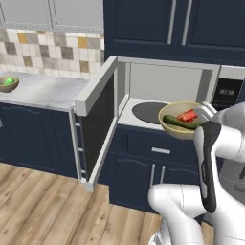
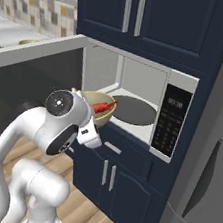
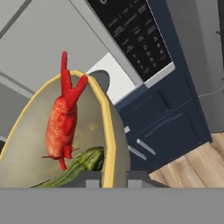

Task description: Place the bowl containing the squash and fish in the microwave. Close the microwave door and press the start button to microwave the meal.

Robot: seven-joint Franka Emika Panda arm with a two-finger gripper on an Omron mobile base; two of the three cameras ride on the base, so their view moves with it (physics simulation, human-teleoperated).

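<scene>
The gripper [image 3: 114,176], closed on the rim of the bowl [image 1: 179,119], carries it at the microwave [image 1: 165,91] opening; next it should go to the turntable [image 1: 149,112] at 9 o'clock.

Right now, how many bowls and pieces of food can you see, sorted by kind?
Bowls: 2, the bowl at the microwave and a second bowl on the counter
Fish: 1, the fish
Squash: 1, the squash
Bright green item: 1
Total: 5

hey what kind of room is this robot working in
A home kitchen, rendered: a built-in microwave with its door open, navy cabinets, and a marble counter under a tiled backsplash.
</scene>
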